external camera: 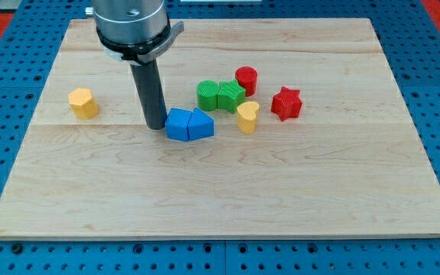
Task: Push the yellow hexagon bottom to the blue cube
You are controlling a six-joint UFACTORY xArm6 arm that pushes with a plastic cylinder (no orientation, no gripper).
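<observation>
The yellow hexagon (pixel 83 102) sits alone toward the view's left, well apart from the other blocks. The blue cube (pixel 178 124) lies near the board's middle, touching a blue triangle (pixel 201 124) on its right. My tip (pixel 156 125) rests on the wooden board (pixel 342 191) just left of the blue cube, about touching it; the rod stands upright and holds nothing. Further right cluster two green blocks (pixel 220 95), a red cylinder (pixel 246 79), a yellow heart (pixel 247 117) and a red star (pixel 286 103).
</observation>
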